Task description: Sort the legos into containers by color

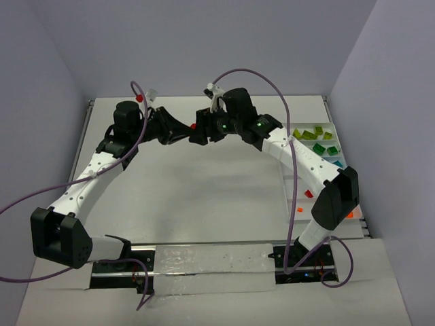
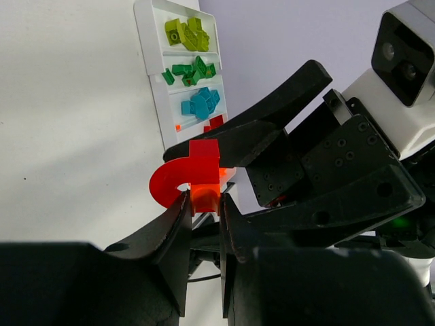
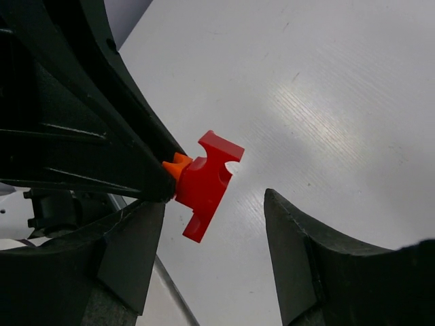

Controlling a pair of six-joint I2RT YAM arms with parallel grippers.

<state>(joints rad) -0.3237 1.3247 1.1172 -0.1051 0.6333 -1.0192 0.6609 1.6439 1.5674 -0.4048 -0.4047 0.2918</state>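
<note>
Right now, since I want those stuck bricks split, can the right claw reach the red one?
Probably yes: the red brick juts past the orange brick in the left claw, between the right claw's open jaws.

Inspection found the table (image 1: 204, 197) to be a flat, pale surface with fine streaks in its finish. One item lay directly on it: a long white divided tray (image 1: 306, 144), set flat along the right edge and running from near to far, towards the far right corner.
</note>
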